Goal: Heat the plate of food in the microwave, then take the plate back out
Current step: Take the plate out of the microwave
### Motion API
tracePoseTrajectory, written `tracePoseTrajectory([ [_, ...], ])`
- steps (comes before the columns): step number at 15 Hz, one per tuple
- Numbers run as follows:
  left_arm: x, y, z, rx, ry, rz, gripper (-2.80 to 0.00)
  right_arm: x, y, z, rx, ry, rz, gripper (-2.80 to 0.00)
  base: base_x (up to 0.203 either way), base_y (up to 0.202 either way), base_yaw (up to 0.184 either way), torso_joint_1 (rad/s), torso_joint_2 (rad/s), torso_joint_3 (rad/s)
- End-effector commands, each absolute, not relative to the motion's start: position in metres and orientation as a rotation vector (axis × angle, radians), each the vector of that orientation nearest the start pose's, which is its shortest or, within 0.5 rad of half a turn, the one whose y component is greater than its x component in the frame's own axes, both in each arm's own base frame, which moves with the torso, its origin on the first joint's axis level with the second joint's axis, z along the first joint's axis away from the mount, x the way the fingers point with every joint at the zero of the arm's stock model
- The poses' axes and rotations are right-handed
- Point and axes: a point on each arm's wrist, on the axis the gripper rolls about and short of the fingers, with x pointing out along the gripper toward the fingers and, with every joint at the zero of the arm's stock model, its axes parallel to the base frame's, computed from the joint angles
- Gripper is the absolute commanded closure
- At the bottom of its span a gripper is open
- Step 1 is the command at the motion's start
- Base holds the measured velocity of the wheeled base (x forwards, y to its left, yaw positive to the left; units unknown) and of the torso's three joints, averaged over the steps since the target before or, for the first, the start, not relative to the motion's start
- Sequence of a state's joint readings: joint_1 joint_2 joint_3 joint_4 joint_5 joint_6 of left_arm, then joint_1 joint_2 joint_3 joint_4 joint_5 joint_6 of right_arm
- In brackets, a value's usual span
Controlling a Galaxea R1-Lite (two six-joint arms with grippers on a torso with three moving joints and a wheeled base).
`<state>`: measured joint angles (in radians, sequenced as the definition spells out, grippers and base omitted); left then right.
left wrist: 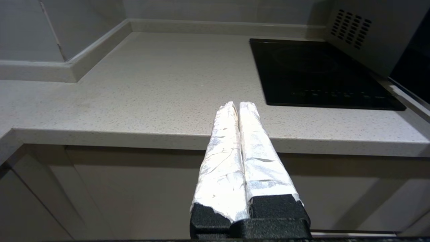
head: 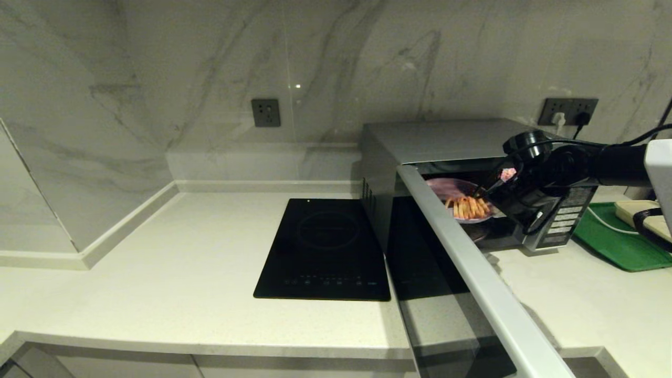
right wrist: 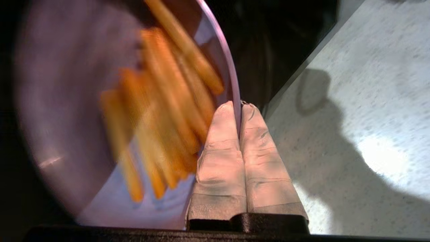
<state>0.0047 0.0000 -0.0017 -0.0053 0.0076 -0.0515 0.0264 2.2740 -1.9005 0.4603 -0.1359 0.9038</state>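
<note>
From the head, the right gripper (head: pixel 491 191) reaches steeply down into the open microwave (head: pixel 446 142), jaws pinched on the rim of the plate of food (head: pixel 462 202) inside the cavity mouth — its wrist view confirms this — while the left gripper (left wrist: pixel 235 107) hangs before the bench (left wrist: pixel 151 84), jaws closed and empty.

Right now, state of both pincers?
Left pincer: shut, empty, parked before the counter edge.
Right pincer: shut on the round lavender plate of fries at the microwave opening.
</note>
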Motion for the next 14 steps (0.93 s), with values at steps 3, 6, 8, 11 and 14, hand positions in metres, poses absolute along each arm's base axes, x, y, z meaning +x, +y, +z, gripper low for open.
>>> tracePoseTrajectory([
  [3, -0.023, 0.0, 0.077, -0.052, -0.008, 0.012, 0.0, 0.449, 0.008, 0.163, 0.786, 0.729, -0.475, 0.0, 0.0, 0.0, 0.0, 0.0, 0.0, 0.0],
  [6, -0.023, 0.0, 0.077, -0.052, -0.008, 0.012, 0.0, 0.444, 0.008, 0.163, 0.786, 0.741, -0.481, 0.0, 0.0, 0.0, 0.0, 0.0, 0.0, 0.0],
  [8, -0.023, 0.0, 0.077, -0.052, -0.009, 0.012, 0.0, 0.436, 0.008, 0.17, 0.788, 0.737, -0.477, 0.0, 0.0, 0.0, 0.0, 0.0, 0.0, 0.0],
  [11, -0.023, 0.0, 0.077, -0.052, -0.008, 0.012, 0.0, 0.417, 0.004, 0.175, 0.82, 0.764, -0.486, 0.0, 0.0, 0.0, 0.0, 0.0, 0.0, 0.0],
  [14, -0.023, 0.0, 0.077, -0.052, -0.008, 0.012, 0.0, 0.396, -0.002, 0.175, 0.843, 0.771, -0.488, 0.0, 0.0, 0.0, 0.0, 0.0, 0.0, 0.0],
])
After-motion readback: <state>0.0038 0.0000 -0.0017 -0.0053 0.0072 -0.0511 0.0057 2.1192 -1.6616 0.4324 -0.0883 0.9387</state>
